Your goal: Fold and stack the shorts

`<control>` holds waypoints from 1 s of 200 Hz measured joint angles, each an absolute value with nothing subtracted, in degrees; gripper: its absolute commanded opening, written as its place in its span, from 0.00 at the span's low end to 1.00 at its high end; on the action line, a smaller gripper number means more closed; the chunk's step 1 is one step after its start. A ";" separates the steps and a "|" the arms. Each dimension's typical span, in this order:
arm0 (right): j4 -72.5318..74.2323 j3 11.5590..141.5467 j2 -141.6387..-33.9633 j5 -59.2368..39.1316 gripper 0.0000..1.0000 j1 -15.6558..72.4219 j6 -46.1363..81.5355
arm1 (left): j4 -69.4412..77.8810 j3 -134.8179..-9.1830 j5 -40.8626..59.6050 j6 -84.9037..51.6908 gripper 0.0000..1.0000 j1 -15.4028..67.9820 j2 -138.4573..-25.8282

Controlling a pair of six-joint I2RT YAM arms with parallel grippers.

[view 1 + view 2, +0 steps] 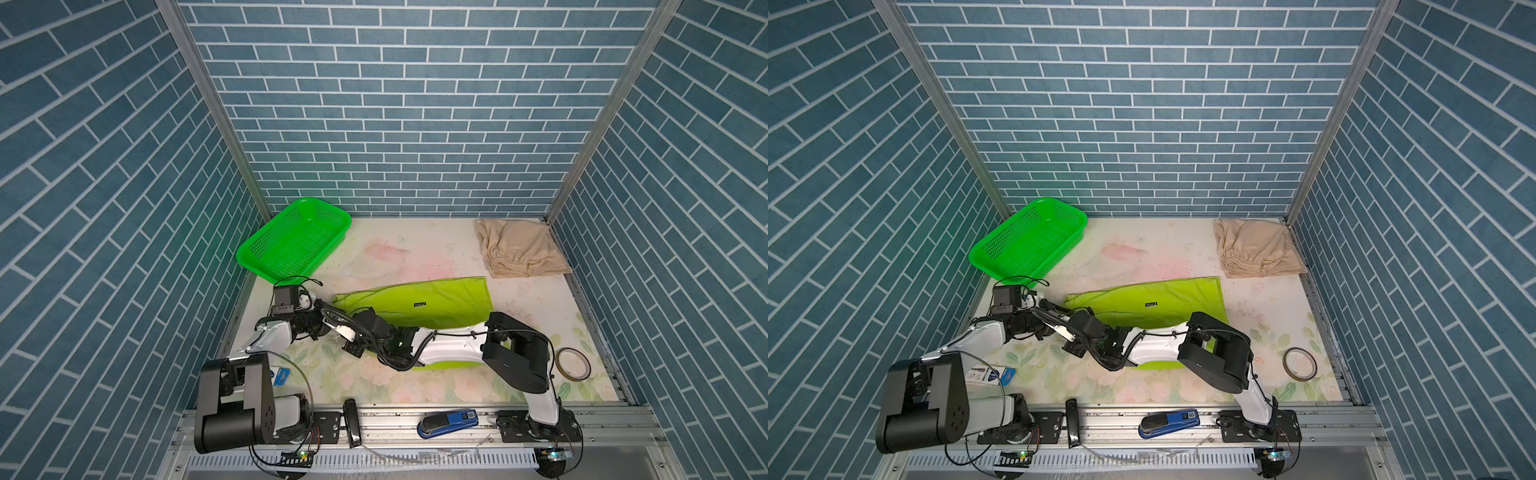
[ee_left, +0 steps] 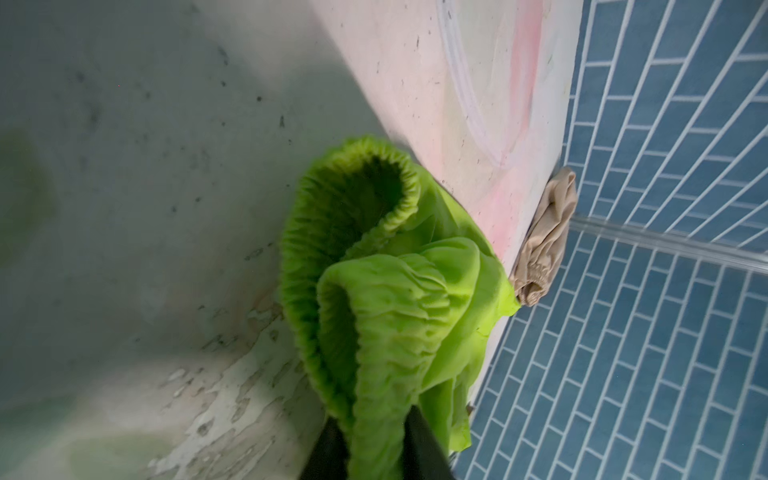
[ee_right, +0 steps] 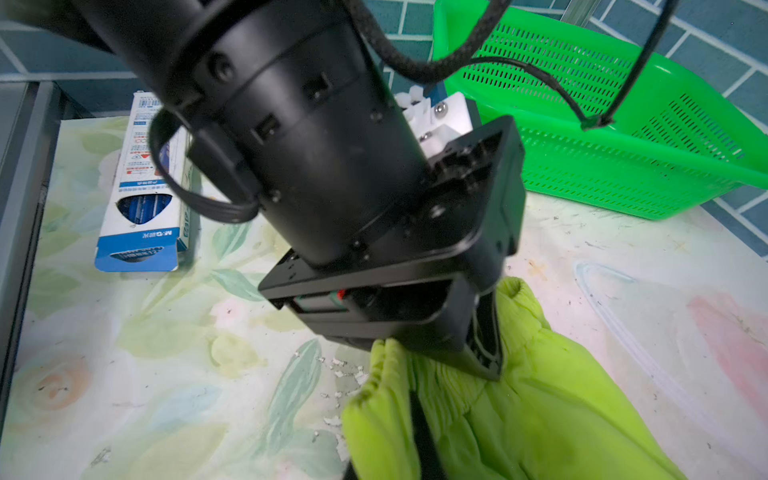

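Note:
The lime green shorts (image 1: 436, 299) lie folded flat across the middle of the table, black label up. Both grippers meet at their left end. My left gripper (image 2: 374, 453) is shut on the gathered elastic waistband (image 2: 374, 324), which bulges out between the two dark fingers. My right gripper (image 3: 386, 457) is shut on a fold of the same waistband close by, facing the left gripper (image 3: 488, 357). In both top views the right arm (image 1: 449, 353) lies over the near part of the lime pair. The beige shorts (image 1: 519, 249) sit bunched in the far right corner.
A bright green perforated basket (image 1: 291, 241) stands tilted at the far left against the wall. A tape roll (image 1: 572, 363) lies near the right edge. A blue pen box (image 3: 141, 187) sits near the left arm. A blue stapler (image 1: 446, 422) rests on the front rail.

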State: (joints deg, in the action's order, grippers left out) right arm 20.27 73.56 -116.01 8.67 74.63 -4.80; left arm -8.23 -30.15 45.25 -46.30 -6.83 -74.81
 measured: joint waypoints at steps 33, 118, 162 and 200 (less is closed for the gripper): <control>19.25 72.90 -114.74 7.44 0.64 74.52 -4.27 | -15.27 -34.65 44.23 -41.43 0.00 -6.55 -74.35; 0.34 56.45 -82.37 3.36 0.48 66.32 4.40 | -48.10 -63.07 39.29 -21.21 0.00 -14.35 -75.55; -8.97 46.54 -79.42 3.44 0.41 65.71 6.98 | -62.19 -83.96 32.29 -14.90 0.00 -14.48 -82.52; -11.73 40.71 -78.96 2.79 0.33 64.27 9.74 | -65.49 -87.07 26.98 -15.75 0.00 -6.44 -82.94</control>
State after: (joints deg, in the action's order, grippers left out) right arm -11.73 40.71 -78.96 2.79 64.27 9.74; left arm -65.49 -87.07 26.98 -15.75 -6.44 -82.94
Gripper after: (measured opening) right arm 0.345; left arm 0.092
